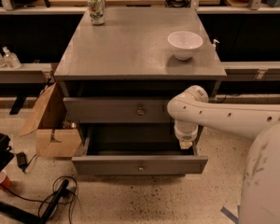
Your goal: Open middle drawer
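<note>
Though grip state beyond telling, one gripper [186, 144] over one pulled-out middle drawer [107, 165], one shut drawer [107, 110] above.

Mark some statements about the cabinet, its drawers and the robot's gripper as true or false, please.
1. The middle drawer is pulled out. True.
2. The white bowl lies inside that drawer. False: it stands on the cabinet top.
3. The gripper hangs at the right end of the open drawer, behind its front. True.
4. The top drawer is pulled out too. False: it is shut.
5. A can stands near the back left corner of the cabinet top. True.
</note>
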You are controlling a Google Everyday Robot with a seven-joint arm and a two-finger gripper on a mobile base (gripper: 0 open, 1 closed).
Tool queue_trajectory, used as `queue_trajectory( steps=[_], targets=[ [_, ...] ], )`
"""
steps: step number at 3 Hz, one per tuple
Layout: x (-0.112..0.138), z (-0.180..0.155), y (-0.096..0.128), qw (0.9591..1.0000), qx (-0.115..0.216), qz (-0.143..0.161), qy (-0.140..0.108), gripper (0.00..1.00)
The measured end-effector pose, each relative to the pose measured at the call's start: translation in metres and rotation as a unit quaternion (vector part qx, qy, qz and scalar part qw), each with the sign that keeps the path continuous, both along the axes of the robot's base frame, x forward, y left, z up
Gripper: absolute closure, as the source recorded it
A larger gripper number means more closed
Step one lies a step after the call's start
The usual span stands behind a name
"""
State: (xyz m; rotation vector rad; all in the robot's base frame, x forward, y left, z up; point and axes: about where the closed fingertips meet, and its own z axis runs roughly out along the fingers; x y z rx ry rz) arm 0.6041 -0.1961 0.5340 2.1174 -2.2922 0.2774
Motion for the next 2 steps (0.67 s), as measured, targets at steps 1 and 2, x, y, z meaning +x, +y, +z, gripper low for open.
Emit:
queue_trajectory(
  steps=[1, 2],
  targets=[
    [0.007, -0.001, -0.007, 0.9986, 0.027, 0.028, -0.036, 0.91],
    [0.016, -0.024, -0.012, 0.9924, 0.077, 0.055, -0.079, 1.00]
  ],
)
